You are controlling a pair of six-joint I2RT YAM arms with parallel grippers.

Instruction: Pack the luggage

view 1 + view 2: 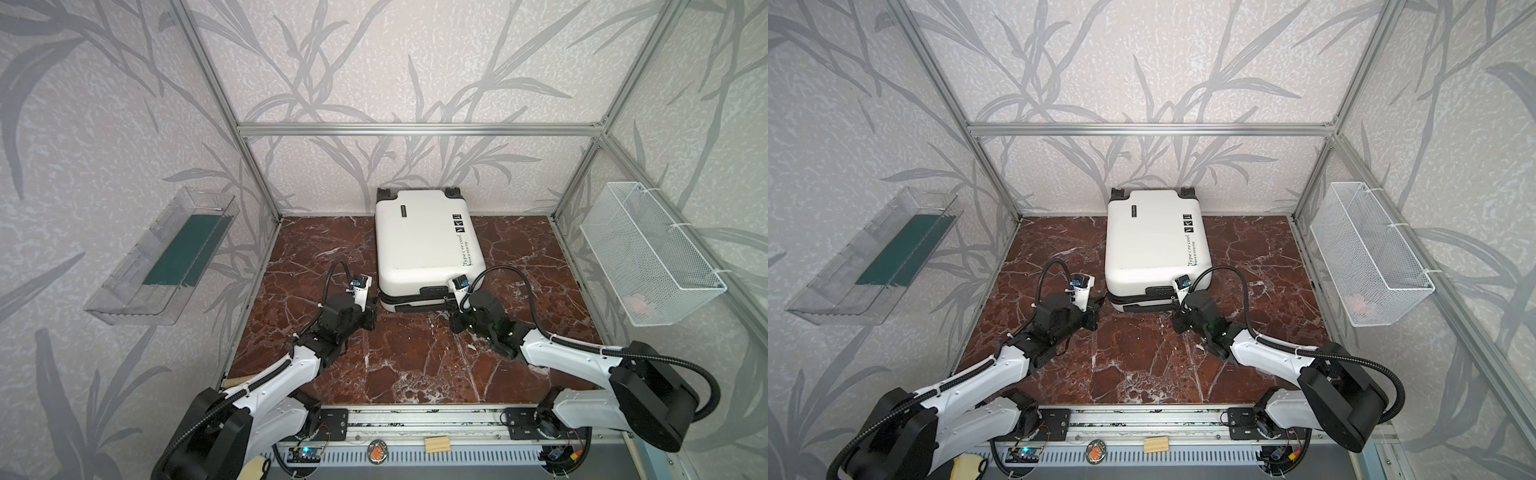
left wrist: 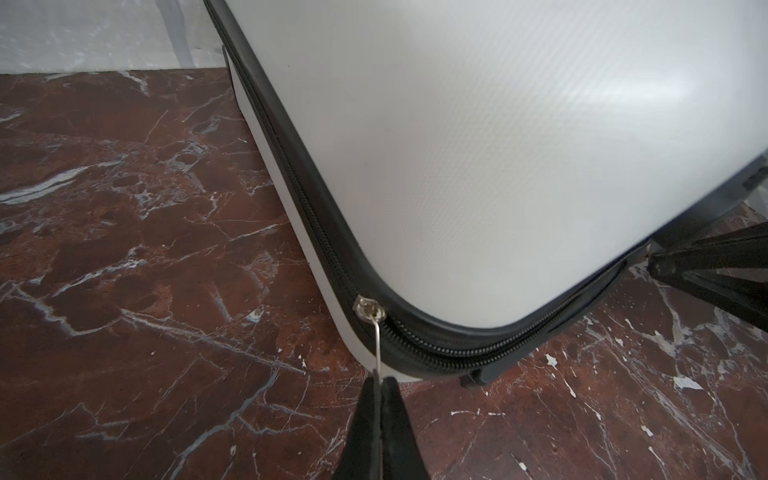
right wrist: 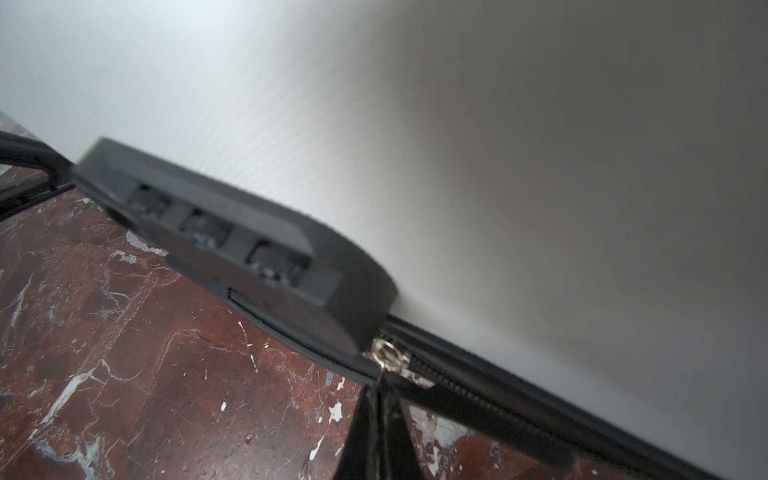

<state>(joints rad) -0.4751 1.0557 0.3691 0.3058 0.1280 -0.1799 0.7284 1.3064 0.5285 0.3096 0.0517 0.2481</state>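
White hard shell, black zip seam: the luggage (image 1: 428, 245) (image 1: 1154, 241) lies flat and closed on the red-brown marble surface (image 1: 316, 257). Its wheel end is at the back wall and its printed lid faces up.

The left claw (image 2: 379, 380) is at the luggage's near-left corner. Its fingers (image 2: 361, 419) are pressed together on a zip pull (image 2: 377, 345), a thin metal tab hanging from the slider (image 2: 368, 308) where the seam rounds that corner. In both top views this claw (image 1: 371, 309) (image 1: 1100, 303) sits just beside the corner, low over the surface.

The right claw (image 3: 380, 384) is at the luggage's near edge, towards its right corner. It is likewise clamped tight, gripping a second zip pull (image 3: 381, 370) below a slider (image 3: 388, 353). That slider sits against the end of a black housing (image 3: 232, 241) with three recesses, fixed to the shell. Both top views show this claw (image 1: 452, 306) (image 1: 1178, 309) right up against the near edge.

Left of the luggage, well apart, a clear bin (image 1: 124, 291) hangs on the side wall with a green sheet (image 1: 183, 253) in it. Right of the luggage, also well apart, a white wire basket (image 1: 648, 253) hangs on the opposite wall. Something pale pink (image 1: 638, 305) lies in it, too blurred to name.
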